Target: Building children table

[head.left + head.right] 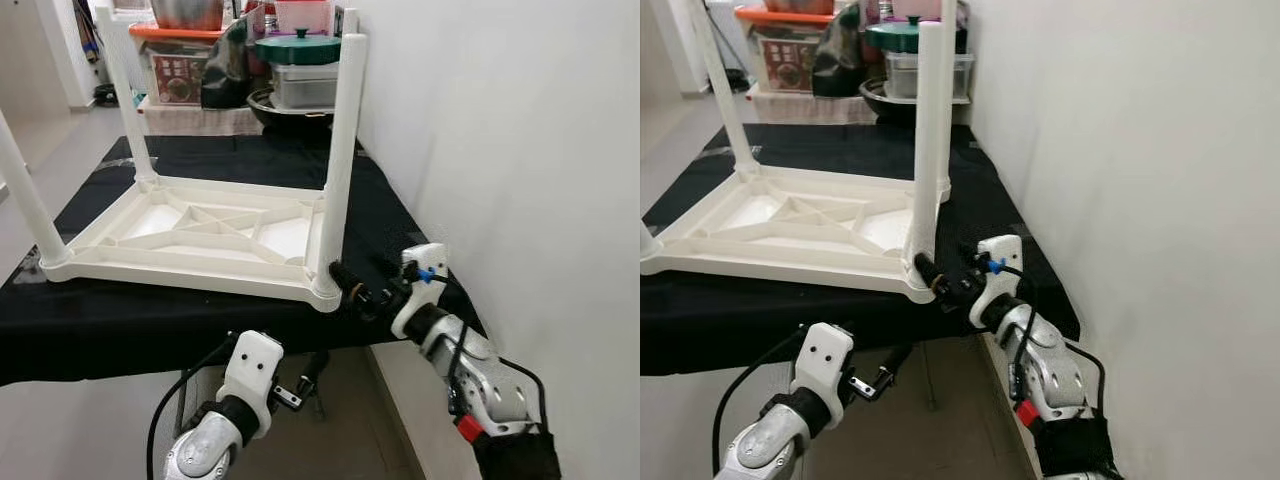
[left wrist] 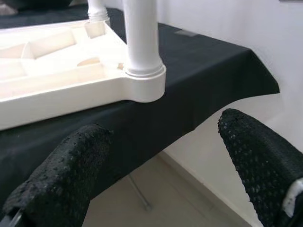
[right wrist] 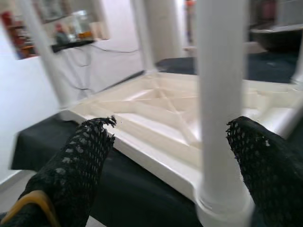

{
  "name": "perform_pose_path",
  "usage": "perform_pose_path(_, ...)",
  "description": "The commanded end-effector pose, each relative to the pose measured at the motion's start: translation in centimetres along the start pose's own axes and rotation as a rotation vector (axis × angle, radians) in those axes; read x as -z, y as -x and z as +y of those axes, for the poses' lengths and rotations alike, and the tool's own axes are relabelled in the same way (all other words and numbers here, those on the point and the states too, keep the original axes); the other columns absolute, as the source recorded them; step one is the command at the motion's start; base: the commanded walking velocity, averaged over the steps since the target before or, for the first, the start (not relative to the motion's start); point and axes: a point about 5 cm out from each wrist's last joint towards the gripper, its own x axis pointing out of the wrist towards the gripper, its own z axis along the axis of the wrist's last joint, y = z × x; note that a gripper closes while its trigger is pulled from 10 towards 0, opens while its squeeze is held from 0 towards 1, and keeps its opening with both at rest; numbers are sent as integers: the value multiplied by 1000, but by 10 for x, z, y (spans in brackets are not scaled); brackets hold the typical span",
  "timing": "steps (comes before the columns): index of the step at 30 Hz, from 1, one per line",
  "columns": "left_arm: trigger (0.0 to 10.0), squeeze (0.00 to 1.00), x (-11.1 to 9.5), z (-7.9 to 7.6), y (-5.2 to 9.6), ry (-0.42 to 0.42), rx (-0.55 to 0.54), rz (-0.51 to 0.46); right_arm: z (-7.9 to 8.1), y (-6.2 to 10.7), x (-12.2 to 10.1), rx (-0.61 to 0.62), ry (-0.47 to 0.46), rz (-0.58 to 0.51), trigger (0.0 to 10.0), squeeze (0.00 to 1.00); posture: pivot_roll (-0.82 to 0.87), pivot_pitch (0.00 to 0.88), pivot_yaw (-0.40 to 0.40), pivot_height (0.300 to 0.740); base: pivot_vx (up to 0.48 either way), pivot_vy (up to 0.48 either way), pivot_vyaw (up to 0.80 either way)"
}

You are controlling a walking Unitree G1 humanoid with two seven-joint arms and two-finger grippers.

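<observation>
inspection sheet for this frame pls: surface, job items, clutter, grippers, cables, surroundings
Surface: black cloth-covered table, cloth hanging over the front edge.
Job's things: white plastic children's table, upside down, legs fitted and pointing up; nearest leg upright in its corner socket.
Clutter: green-lidded pot, metal tray, orange-lidded box at the far end.
Grippers: right gripper open, fingers either side of the nearest leg's base; left gripper open, in front of the table edge, holding nothing.
Cables: black cable looping along the left arm.
Surroundings: white wall on the robot's right; pale floor.
</observation>
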Motion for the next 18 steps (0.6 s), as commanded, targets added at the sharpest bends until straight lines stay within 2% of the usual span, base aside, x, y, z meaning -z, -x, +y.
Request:
perform_pose_path(1, 10000, 0, 0, 1, 2, 13, -12, 10, 0, -3, -2, -32, -9, 2, 10000, 0, 67, 31, -77, 740, 0, 435, 0)
perform_pose_path(4, 10000, 0, -1, 1, 4, 7, -14, 11, -5, -10, -8, -26, 23, -10, 10000, 0, 71, 41, -80, 740, 0, 0, 0)
perform_pose_path(6, 10000, 0, -1, -1, 5, -1, -8, 17, -18, -14, -18, 59, 62, -45, 10000, 0, 70, 56, -80, 740, 0, 0, 0)
perform_pose_path(11, 10000, 0, -2, -3, 7, 2, -1, 19, -29, -13, -29, 139, 78, -85, 10000, 0, 69, 65, -81, 740, 0, 0, 0)
perform_pose_path(15, 10000, 0, -3, -4, 8, 3, -1, 18, -30, -12, -31, 138, 96, -82, 10000, 0, 67, 70, -79, 740, 0, 0, 0)
perform_pose_path(17, 10000, 0, -3, -4, 8, 4, 2, 17, -29, -12, -32, 115, 69, -86, 10000, 0, 70, 70, -81, 740, 0, 0, 0)
perform_pose_path(18, 10000, 0, -4, -4, 8, 4, 4, 17, -25, -11, -32, 65, 32, -89, 10000, 0, 67, 71, -76, 740, 0, 0, 0)
